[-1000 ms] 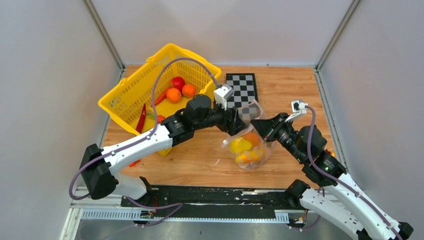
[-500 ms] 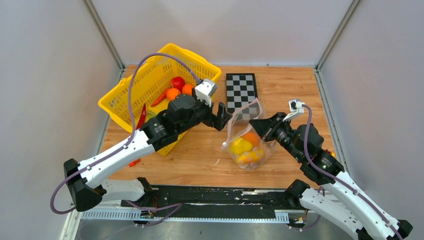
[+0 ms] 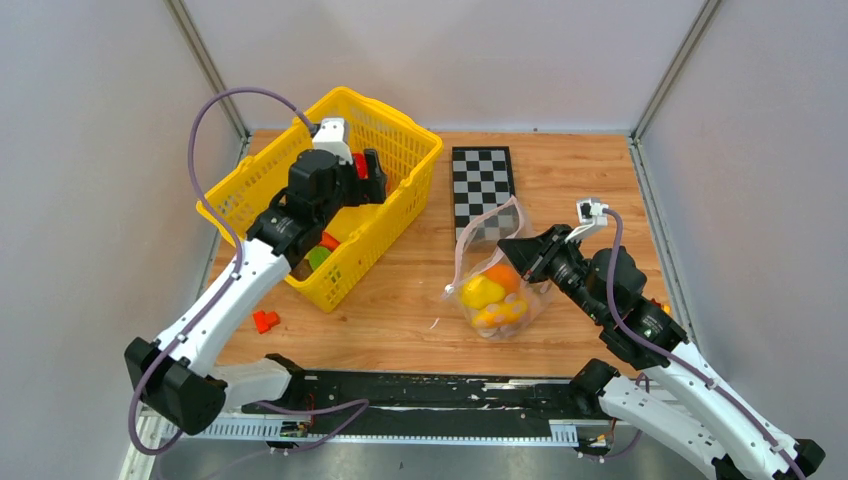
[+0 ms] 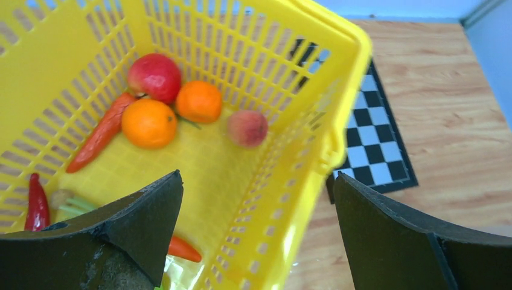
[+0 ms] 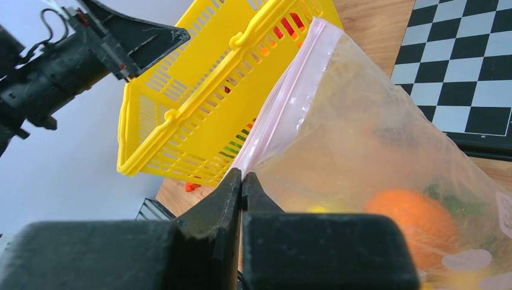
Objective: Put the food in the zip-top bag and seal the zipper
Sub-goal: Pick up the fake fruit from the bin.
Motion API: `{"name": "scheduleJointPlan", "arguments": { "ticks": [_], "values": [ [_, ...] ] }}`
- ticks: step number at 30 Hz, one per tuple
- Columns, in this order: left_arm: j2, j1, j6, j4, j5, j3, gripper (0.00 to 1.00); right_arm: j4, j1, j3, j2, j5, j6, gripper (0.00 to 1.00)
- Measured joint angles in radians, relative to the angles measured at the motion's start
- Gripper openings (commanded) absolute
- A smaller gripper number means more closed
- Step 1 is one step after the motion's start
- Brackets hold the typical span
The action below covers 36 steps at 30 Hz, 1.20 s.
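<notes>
Swung from the zip-top bag point(image 5: 362, 121) to over the yellow basket point(image 3: 395, 215) with left gripper point(image 4: 256, 176) spread wide. Pinching the bag's edge with right gripper point(image 5: 241, 181). Likely fetching more food point(image 4: 149, 122).

The basket point(image 3: 385, 230) is yellow lattice plastic. It contains a red apple point(image 4: 154, 77), two oranges point(image 4: 149, 123), a pink-orange peach point(image 4: 247, 128) and an orange carrot point(image 4: 99, 134). The zip-top bag point(image 5: 362, 139) is clear with a pale pink zipper point(image 5: 284, 96). The food point(image 3: 481, 291) inside is yellow and orange. The checkerboard point(image 3: 483, 180) is black and white. The table point(image 3: 580, 180) is brown wood grain.
</notes>
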Motion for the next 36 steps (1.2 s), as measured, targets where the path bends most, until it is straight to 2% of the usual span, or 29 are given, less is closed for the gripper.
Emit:
{"name": "scheduleJointPlan", "arguments": {
  "ticks": [5,10,26,36],
  "values": [
    [0.086,0.109,-0.033,0.000,0.039,0.003,1.00,0.000,0.000,0.000,0.000,-0.001,0.000,0.00],
    [0.227,0.168,-0.059,-0.002,0.099,0.022,1.00,-0.001,0.000,0.000,-0.001,-0.001,0.000,0.00],
    [0.719,0.181,-0.171,0.129,0.248,0.182,0.98,-0.004,0.000,0.000,-0.013,-0.001,0.000,0.00],
    [0.812,0.182,-0.250,0.208,0.270,0.182,0.95,-0.005,0.000,0.000,-0.016,-0.001,-0.003,0.00]
  ]
}}
